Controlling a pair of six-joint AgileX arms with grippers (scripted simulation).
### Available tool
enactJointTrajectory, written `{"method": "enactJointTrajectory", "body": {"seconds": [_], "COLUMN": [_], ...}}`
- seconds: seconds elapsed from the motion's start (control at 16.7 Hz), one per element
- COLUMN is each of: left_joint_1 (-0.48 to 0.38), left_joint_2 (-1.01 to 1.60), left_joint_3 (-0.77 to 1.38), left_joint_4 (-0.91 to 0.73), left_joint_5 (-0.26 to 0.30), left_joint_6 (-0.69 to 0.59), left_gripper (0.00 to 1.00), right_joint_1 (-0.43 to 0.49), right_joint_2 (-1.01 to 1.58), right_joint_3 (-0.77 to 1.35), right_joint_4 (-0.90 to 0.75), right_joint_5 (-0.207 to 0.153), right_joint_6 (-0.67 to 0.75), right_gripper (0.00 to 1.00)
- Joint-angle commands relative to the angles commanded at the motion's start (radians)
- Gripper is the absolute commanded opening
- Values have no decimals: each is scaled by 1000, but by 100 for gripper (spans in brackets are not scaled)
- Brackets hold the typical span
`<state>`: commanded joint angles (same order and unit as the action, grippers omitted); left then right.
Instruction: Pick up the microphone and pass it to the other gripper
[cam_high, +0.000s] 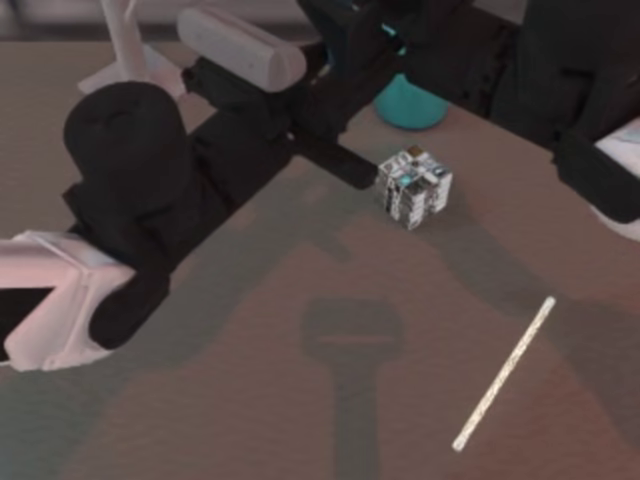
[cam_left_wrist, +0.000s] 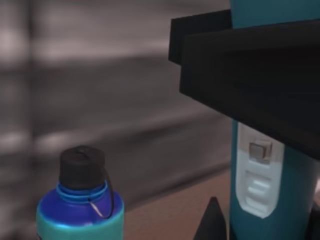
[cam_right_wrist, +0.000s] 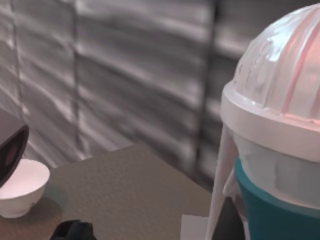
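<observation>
The left gripper (cam_left_wrist: 250, 90) is clamped on the mic (cam_left_wrist: 270, 185), held up over the table's far edge. The right gripper's jaw state cannot be told; a misjudged approach could knock the smooth, tapered teal handle loose. Its ribbed, pinkish-white domed head (cam_right_wrist: 280, 90) looks glossy.
</observation>
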<state>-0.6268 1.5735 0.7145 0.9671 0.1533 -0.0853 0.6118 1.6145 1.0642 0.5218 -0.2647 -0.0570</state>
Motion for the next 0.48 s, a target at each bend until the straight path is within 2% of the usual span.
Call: {"method": "enactJointTrajectory", "body": {"seconds": [0.42,0.48], "left_joint_1": [0,0], "left_joint_2": [0,0], "left_joint_3": [0,0], "left_joint_4": [0,0], "left_joint_5": [0,0], "left_joint_6": [0,0], "left_gripper": [0,8], "right_joint_1": [0,0], "right_joint_2": [0,0], "right_joint_3": [0,0], "right_joint_4": [0,0], "right_joint_5": [0,0], "right_joint_6": [0,0], "right_gripper": [0,0]}}
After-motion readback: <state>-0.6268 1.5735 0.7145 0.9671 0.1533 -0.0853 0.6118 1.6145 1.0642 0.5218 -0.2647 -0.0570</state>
